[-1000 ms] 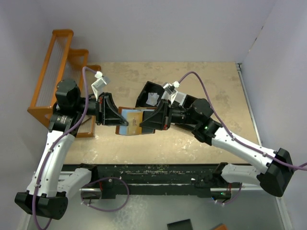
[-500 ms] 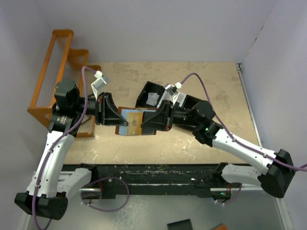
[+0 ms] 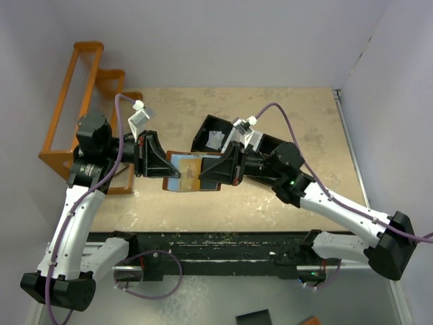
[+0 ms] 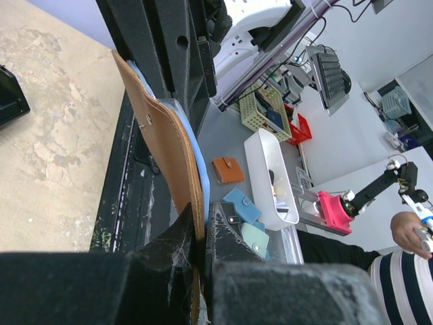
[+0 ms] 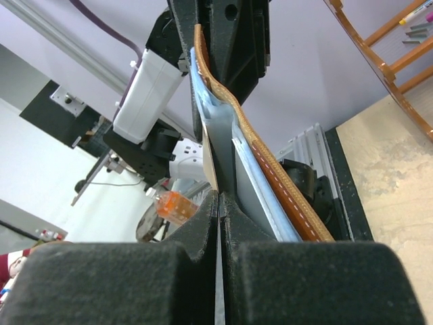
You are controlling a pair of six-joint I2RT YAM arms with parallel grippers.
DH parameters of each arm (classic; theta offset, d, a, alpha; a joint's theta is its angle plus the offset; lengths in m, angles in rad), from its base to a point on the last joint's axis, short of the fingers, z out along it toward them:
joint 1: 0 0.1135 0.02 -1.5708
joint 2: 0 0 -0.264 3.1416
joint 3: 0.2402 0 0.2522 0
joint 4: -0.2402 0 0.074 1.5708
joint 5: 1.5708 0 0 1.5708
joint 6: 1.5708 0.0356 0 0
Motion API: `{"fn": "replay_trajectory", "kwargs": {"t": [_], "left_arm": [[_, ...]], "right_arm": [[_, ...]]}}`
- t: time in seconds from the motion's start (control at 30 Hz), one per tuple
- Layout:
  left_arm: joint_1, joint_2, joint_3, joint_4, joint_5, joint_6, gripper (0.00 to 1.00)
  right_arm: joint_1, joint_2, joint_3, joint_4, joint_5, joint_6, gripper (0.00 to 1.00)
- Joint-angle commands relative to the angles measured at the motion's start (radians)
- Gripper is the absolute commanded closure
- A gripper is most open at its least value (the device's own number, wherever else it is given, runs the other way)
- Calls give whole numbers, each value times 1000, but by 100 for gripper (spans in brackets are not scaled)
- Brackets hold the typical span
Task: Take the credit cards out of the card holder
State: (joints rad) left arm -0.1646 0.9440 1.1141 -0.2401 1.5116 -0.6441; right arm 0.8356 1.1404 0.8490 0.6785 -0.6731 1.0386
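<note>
We are clamping a card in mid-air

Our right end effector (image 5: 220, 198), a moment ago slightly spread, is now pressing together on what looks like a credit card (image 5: 220, 156) edge inside the card holder (image 3: 186, 169). Our left end effector (image 4: 203, 233) is pinching the holder above the tabletop (image 3: 291, 115), so we judge extraction is beginning. We are finding no readable writing.

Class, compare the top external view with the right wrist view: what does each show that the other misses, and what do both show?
Only the top external view shows the black tray with a white scrap in it, and both arms whole. Only the right wrist view shows the right hand shut on a thin tan card, edge-on beside the pale blue lining. Both show the brown card holder held between the left hand and the right, and the orange rack.
</note>
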Motion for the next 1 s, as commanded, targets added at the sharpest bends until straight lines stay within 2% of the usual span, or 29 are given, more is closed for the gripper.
{"fn": "replay_trajectory", "kwargs": {"t": [0.0, 0.43, 0.53, 0.63, 0.83, 0.97], "left_arm": [[-3, -14, 13, 48, 25, -9, 100], [-3, -11, 19, 51, 26, -10, 100], [-3, -5, 17, 38, -10, 7, 100], [-3, 7, 25, -40, -57, 83, 100], [-3, 52, 91, -335, -205, 358, 100], [-3, 57, 96, -375, -251, 407, 100]], "right_arm": [[-15, -53, -5, 5, 20, -16, 100], [-54, -121, -83, -26, 27, -18, 100], [-92, -155, -101, -67, 22, -23, 100], [-156, -193, -131, -85, -8, -4, 100], [-270, -252, -182, -87, -64, 43, 100], [-327, -281, -197, -140, -92, 39, 100]]}}
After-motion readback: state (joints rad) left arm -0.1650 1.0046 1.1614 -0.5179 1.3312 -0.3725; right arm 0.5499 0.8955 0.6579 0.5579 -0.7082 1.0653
